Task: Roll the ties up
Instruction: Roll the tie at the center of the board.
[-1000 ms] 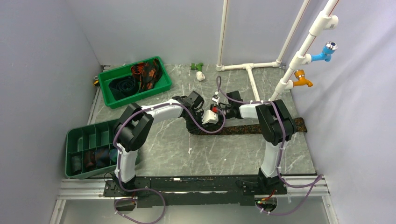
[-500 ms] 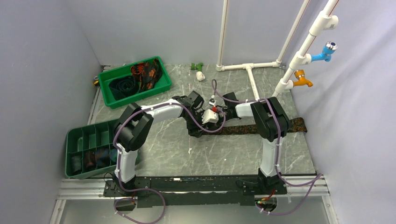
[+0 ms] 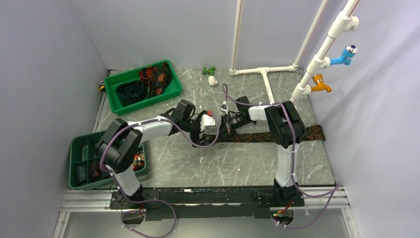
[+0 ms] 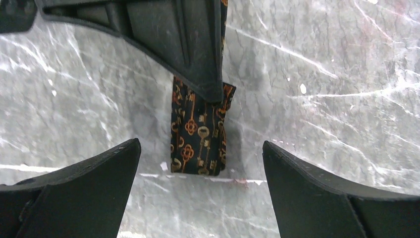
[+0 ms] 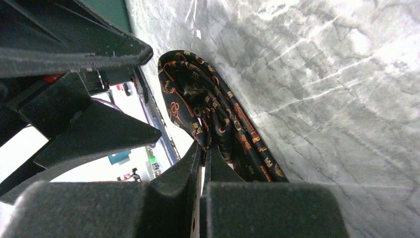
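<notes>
A dark tie with orange key print [image 3: 252, 136] lies stretched across the table towards the right edge. Its folded left end [image 4: 198, 134] shows in the left wrist view, lying flat between the spread tips of my left gripper [image 4: 200, 144], which is open and holds nothing. My right gripper [image 5: 202, 146] is shut on a bunched fold of this tie [image 5: 213, 109] at that same end. In the top view the left gripper [image 3: 205, 126] and right gripper [image 3: 224, 124] sit close together at mid-table. More ties [image 3: 153, 77] lie loose in the back tray.
A green tray [image 3: 171, 91] stands at the back left. A divided green tray [image 3: 79, 144] at the left edge holds rolled ties [image 3: 91, 171]. White pipes [image 3: 265, 74] with blue and orange taps run along the back right. A small green-white fitting [image 3: 211, 77] lies near the back.
My left gripper opened wide and rose a little off the tie's end. My right gripper shut on the tie's folded end and moved slightly down.
</notes>
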{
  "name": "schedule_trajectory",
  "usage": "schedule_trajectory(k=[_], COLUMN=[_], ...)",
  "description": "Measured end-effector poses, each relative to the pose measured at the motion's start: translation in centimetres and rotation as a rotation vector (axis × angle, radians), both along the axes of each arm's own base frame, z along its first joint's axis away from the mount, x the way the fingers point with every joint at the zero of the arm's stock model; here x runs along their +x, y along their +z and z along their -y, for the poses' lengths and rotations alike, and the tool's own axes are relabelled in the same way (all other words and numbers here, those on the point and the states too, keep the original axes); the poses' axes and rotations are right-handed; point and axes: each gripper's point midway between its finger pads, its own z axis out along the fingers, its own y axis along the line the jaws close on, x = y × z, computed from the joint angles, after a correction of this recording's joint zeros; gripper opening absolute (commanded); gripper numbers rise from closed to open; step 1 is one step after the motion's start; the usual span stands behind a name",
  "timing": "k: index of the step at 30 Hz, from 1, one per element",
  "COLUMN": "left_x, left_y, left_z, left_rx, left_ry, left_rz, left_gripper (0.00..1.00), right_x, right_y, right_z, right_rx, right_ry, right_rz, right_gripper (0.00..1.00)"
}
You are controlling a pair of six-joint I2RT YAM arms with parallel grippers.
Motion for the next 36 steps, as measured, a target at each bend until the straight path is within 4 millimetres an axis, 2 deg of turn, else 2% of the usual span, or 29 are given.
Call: schedule_trajectory(k=[3, 7, 12, 15, 18, 21, 25, 29, 32, 36], left_x=[0.1, 0.5, 1.0, 0.4, 0.6, 0.4, 0.3, 0.0, -0.3, -0.8], left_y=[0.3, 0.0, -1.9, -3.4, -3.5, -3.6, -3.6, -3.6, -3.6, -3.5], left_z=[0.7, 1.3, 2.3, 2.8, 3.3, 3.5, 3.5, 3.3, 3.0, 1.6], left_rx=[-0.049, -0.064, -0.035, 0.006, 0.023, 0.024, 0.018, 0.012, -0.005, -0.031], left_ry=[-0.043, -0.079, -0.093, -0.101, -0.104, -0.105, -0.108, -0.105, -0.096, -0.072], left_rz=[0.054, 0.071, 0.035, -0.005, 0.010, 0.015, 0.023, 0.012, -0.010, -0.011], left_gripper=[0.98, 0.91, 0.78, 0.66, 0.49, 0.40, 0.49, 0.68, 0.73, 0.74], right_x=[0.2, 0.5, 0.8, 0.8, 0.7, 0.8, 0.9, 1.0, 0.9, 0.8], right_y=[0.3, 0.7, 1.0, 1.1, 1.1, 1.2, 1.0, 0.3, -0.5, -0.6], right_z=[-0.1, -0.2, -0.3, -0.3, -0.3, -0.1, 0.7, 1.3, 1.7, 1.8], right_rx=[0.001, 0.007, 0.010, 0.012, 0.010, 0.007, -0.015, -0.064, -0.092, -0.100], right_ry=[0.008, 0.012, 0.013, 0.013, 0.015, 0.013, 0.004, 0.012, 0.021, 0.032], right_rz=[0.010, 0.020, 0.021, 0.021, 0.016, 0.014, 0.006, 0.021, 0.024, 0.027], right_gripper=[0.00, 0.00, 0.00, 0.00, 0.00, 0.00, 0.00, 0.00, 0.00, 0.00])
